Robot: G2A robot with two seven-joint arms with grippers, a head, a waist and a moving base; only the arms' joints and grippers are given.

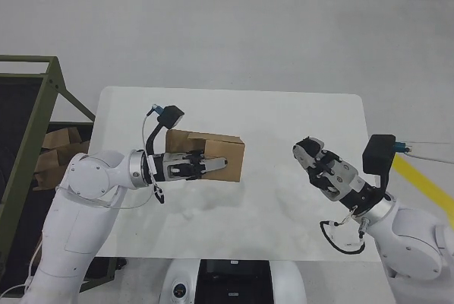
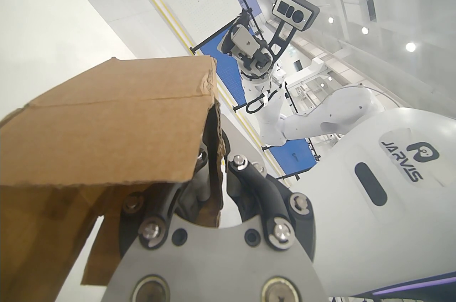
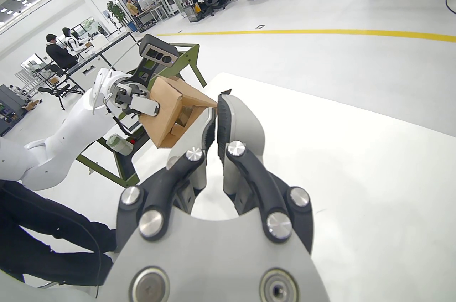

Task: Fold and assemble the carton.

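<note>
Left claw clamps the half-formed carton over the bench's left side; right claw, closed empty, should next fold its flaps.

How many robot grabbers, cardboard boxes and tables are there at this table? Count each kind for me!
Grippers: 2, the left gripper and the right gripper
Carton: 1, held by the left gripper
Table: 1
Total: 4
</note>
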